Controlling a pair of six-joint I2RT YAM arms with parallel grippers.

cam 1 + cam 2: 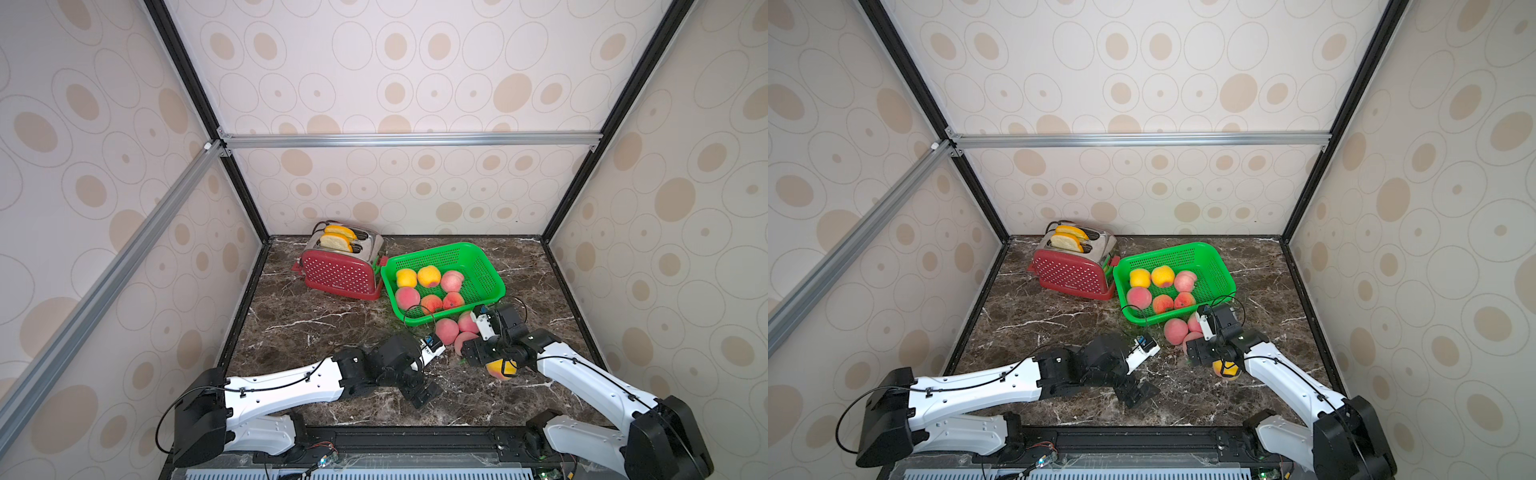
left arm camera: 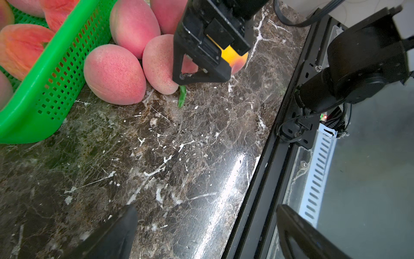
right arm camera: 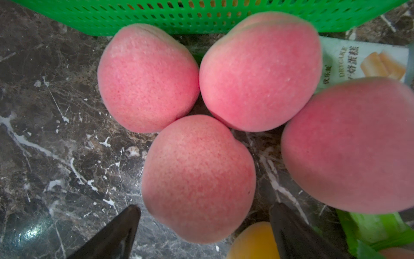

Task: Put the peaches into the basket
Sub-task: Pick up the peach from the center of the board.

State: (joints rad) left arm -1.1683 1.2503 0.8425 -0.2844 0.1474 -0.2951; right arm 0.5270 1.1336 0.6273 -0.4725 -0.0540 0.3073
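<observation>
**Six peaches in the basket, five more loose on the bench**

The dark marbled bench carries everything. The left arm and the right arm both reach in from its near edge. At the back stands a red dotted toaster with two bread slices upright in its slots. The green basket sits close beside the toaster, at an angle to the bench edge.

The left hand hangs over bare bench near a corner of the basket. Its fingers are wide apart with nothing between them. The right hand points down over the loose fruit, its fingers apart on either side of one pink peach. A gap shows beside that fruit, so it is not clamped.

Six peaches lie in the basket, all toward the toaster side. The far row has two yellow ones and a pink one. The near row has a pink one and two orange-red ones.

Outside, four pink ones, counting the one between the fingers, huddle close together just off the basket's near wall. A yellow peach lies under the right arm's wrist, nearer the front edge.

In the right wrist view a snack packet lies flat by the basket wall, partly behind the pink fruit. A small green leaf lies on the bench at the foot of one pink fruit.
</observation>
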